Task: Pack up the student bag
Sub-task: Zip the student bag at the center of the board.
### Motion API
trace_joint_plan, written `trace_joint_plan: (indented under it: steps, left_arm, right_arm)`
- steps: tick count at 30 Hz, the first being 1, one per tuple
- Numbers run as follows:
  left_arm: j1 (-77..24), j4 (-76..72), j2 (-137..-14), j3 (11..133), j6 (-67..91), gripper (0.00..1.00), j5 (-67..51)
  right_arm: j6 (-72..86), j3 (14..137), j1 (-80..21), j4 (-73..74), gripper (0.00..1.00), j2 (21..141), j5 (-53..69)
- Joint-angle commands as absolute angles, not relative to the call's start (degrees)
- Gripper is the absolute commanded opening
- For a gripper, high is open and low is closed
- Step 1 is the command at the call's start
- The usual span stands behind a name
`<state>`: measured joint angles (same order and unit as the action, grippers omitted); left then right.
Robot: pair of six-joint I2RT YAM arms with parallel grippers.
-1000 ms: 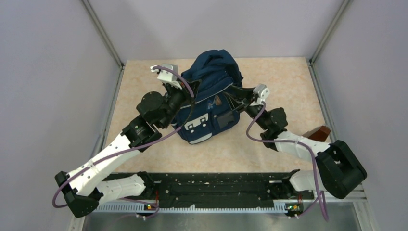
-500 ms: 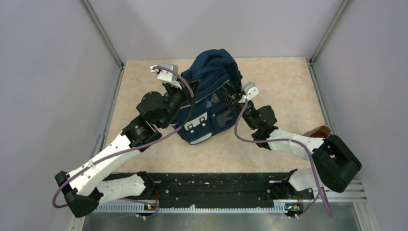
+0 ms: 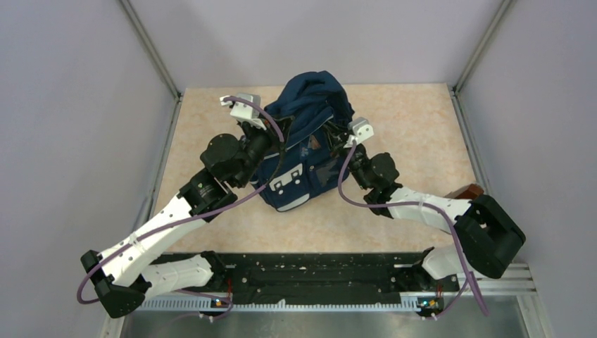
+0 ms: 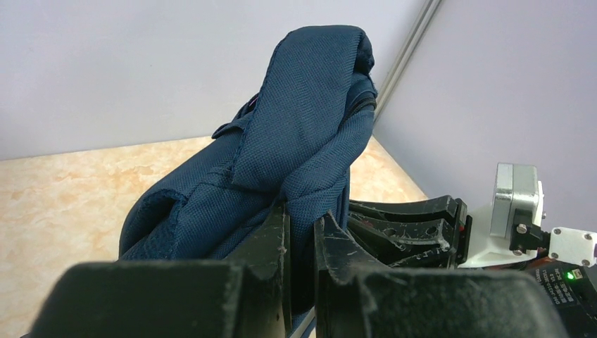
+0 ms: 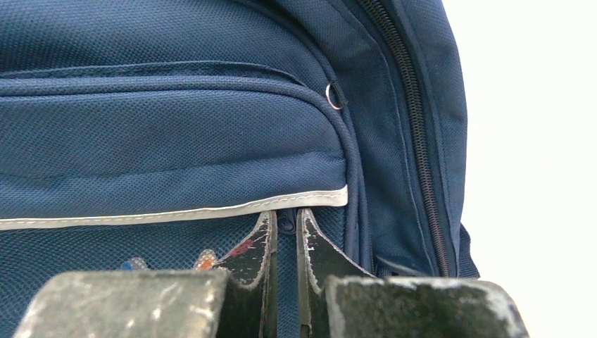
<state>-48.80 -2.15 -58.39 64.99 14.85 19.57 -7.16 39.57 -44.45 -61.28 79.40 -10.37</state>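
The student bag (image 3: 308, 134), navy blue with white patches on its front pocket, stands upright in the middle of the table. My left gripper (image 3: 273, 139) is at the bag's left side; in the left wrist view it (image 4: 301, 220) is shut on a fold of the bag's navy fabric (image 4: 296, 141). My right gripper (image 3: 338, 144) presses against the bag's right front. In the right wrist view it (image 5: 286, 220) is shut on a narrow blue tab just under the grey-white reflective stripe (image 5: 169, 215), over a mesh pocket. The bag's inside is hidden.
A brown object (image 3: 466, 192) lies at the table's right edge behind my right arm. Grey walls with metal corner posts (image 3: 151, 49) close in the table. My right gripper's black body (image 4: 415, 229) shows close beside the left one.
My right arm has swung left and its gripper has moved in against the bag's right front. The left arm and the bag have stayed put.
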Motion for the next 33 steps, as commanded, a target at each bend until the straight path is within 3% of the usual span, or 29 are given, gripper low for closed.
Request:
trace_joint_plan:
  steps: [1, 16, 26, 33]
  left_arm:
    - [-49.7, -20.0, -56.1, 67.0, 17.0, 0.00, 15.9]
    - [-49.7, -20.7, -56.2, 66.5, 19.2, 0.00, 17.0]
    - [-49.6, -20.1, -54.5, 65.4, 23.4, 0.00, 17.5]
    - [-49.5, -18.2, -52.6, 65.1, 23.8, 0.00, 19.7]
  right_arm:
    - [-4.5, 40.5, -47.4, -60.7, 0.00, 79.4, -6.7]
    - [-3.5, 40.6, -57.6, -62.9, 0.00, 79.4, 6.8]
    - [-8.1, 47.5, -60.7, -56.0, 0.00, 84.7, 18.3]
    - [-7.3, 51.0, -61.5, -60.2, 0.00, 90.5, 21.9]
